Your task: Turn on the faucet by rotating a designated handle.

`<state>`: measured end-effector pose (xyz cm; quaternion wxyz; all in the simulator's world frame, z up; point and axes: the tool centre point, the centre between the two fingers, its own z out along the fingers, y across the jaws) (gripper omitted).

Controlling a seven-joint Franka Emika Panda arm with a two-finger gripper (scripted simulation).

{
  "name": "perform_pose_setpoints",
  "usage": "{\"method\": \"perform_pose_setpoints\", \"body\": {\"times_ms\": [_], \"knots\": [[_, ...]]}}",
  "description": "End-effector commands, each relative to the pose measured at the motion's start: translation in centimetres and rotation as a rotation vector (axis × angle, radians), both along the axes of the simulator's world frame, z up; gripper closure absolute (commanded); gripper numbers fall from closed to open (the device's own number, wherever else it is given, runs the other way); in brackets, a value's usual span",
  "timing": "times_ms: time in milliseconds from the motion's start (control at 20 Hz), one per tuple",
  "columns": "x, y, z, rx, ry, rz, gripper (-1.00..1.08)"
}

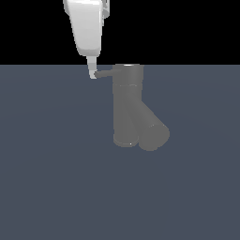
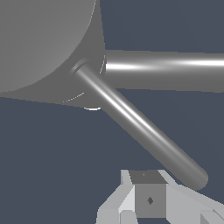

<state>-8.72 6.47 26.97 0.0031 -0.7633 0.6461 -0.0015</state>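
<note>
A flat slate-blue floor (image 1: pixel 47 187) fills the lower part of the exterior view, meeting a black void behind, and the only fixture on it is the faucet (image 1: pixel 127 105). The gripper (image 1: pixel 92 72) comes down from above at the exterior view's left of the faucet, its white body tapering to a narrow tip that sits right at the free end of the handle (image 1: pixel 104 73), apparently touching it. Whether the fingers are spread or pressed together cannot be told: the exterior view shows them as one slim wedge, and the wrist view catches only blocky pale finger parts (image 2: pixel 148 199) at the frame's edge with the handle's rounded end just beside them, not clearly between them. The handle is a thin rod whose long axis runs roughly level, from the fingertip across to the top of the faucet's upright cylinder, where it joins just under the cap. So the pivot lies along the rod away from the gripper, and the gripper is out at the far tip. Below that joint the thick spout (image 1: pixel 151 131) branches down and off to the exterior view's right, well clear of the gripper. My reading is that turning calls for a sideways push across the rod's axis, sweeping around the cylinder.
</note>
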Motion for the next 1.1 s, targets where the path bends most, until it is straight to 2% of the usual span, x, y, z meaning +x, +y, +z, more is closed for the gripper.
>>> {"method": "perform_pose_setpoints", "body": {"times_ms": [0,500,550,600,1050], "knots": [[-0.7,-2.5,0.0,-0.002,0.004,-0.030,1.08],[-3.4,-6.3,0.0,-0.003,0.006,-0.034,1.08],[-3.4,-6.3,0.0,-0.003,0.006,-0.034,1.08],[-3.0,-4.8,0.0,-0.003,0.003,-0.012,1.08],[-2.3,-10.2,0.0,-0.003,0.004,-0.022,1.08]]}}
